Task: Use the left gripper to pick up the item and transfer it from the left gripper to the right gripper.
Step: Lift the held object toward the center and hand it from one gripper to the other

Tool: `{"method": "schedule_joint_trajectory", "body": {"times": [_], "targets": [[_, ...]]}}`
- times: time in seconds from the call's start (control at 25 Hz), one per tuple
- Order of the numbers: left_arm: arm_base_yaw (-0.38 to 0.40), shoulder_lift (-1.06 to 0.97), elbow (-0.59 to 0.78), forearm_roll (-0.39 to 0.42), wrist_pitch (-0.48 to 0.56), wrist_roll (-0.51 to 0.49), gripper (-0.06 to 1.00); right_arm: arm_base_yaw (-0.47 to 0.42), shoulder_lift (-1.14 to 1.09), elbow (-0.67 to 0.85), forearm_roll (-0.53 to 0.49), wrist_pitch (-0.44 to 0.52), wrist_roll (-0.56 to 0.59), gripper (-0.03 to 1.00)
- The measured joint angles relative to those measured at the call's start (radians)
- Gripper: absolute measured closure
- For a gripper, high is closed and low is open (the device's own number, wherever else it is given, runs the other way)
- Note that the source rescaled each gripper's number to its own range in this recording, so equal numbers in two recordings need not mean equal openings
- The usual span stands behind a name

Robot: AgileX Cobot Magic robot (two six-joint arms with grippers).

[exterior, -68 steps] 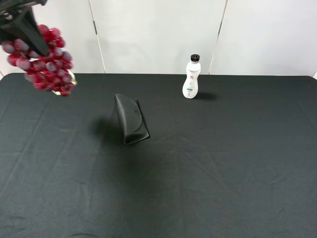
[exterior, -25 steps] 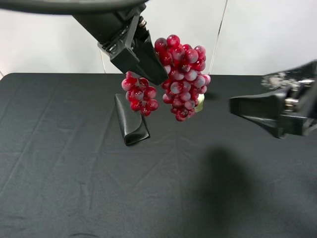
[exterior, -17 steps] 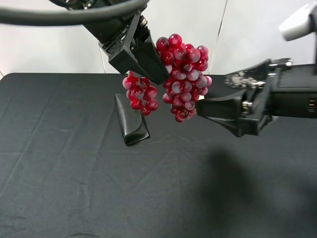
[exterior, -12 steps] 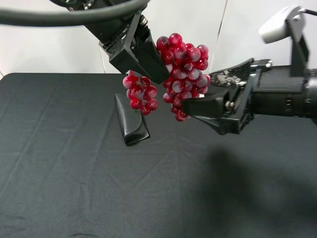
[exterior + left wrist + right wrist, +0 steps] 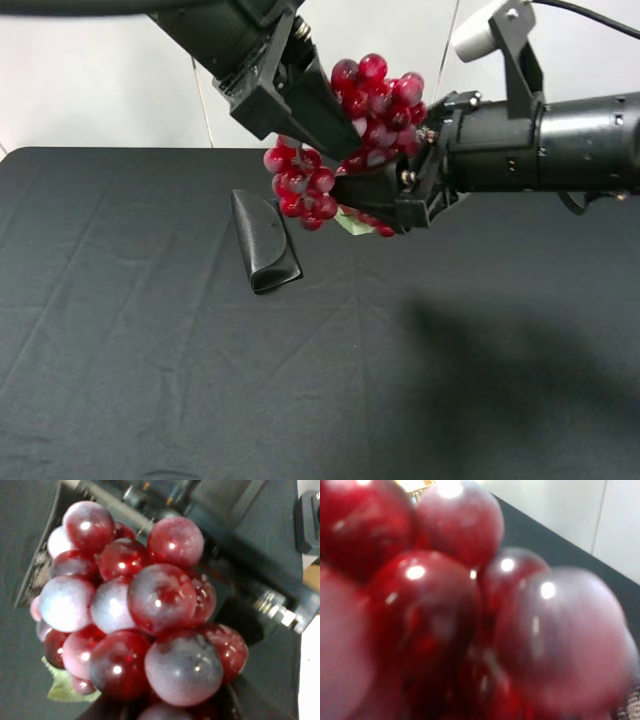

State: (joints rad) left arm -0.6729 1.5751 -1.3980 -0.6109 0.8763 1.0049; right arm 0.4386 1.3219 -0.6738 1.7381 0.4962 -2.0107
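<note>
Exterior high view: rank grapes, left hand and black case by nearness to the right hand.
From the right hand:
1. grapes: right at its tip.
2. left hand: just up-left, gripping the bunch.
3. black case: farthest, lower left.

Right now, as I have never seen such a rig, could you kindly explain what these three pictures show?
It is a robot with two arms, each ending in a gripper. The wide picture comes from a camera mounted high, looking down on a table covered in black cloth. On it lies a black folded case. Above it, the left gripper holds a bunch of artificial red grapes in the air. The right gripper has reached in with a finger on either side of the bunch; they have not closed yet. The other two pictures come from cameras on the wrists, so close that they show little but grapes.
</note>
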Motion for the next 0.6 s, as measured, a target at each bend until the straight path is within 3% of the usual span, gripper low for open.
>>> {"method": "schedule_joint_trajectory", "body": {"times": [0.2, 0.24, 0.28, 0.36, 0.6], "targets": [[0.0, 0.0, 0.0, -0.007, -0.023, 0.011, 0.94, 0.0, 0.035, -0.01, 0.0, 0.017, 0.0, -0.03], [0.0, 0.0, 0.0, -0.007, -0.026, 0.011, 0.94, 0.0, 0.036, -0.01, 0.0, 0.017, 0.0, 0.04], [0.0, 0.0, 0.0, -0.007, -0.028, 0.012, 0.94, 0.0, 0.037, -0.01, 0.0, 0.017, -0.001, 0.3], [0.0, 0.0, 0.0, -0.006, -0.042, 0.013, 0.94, 0.0, 0.037, -0.01, 0.0, 0.016, -0.003, 0.95], [0.0, 0.0, 0.0, -0.006, -0.05, 0.013, 0.94, 0.0, 0.037, -0.01, 0.0, 0.001, -0.003, 0.93]]}}
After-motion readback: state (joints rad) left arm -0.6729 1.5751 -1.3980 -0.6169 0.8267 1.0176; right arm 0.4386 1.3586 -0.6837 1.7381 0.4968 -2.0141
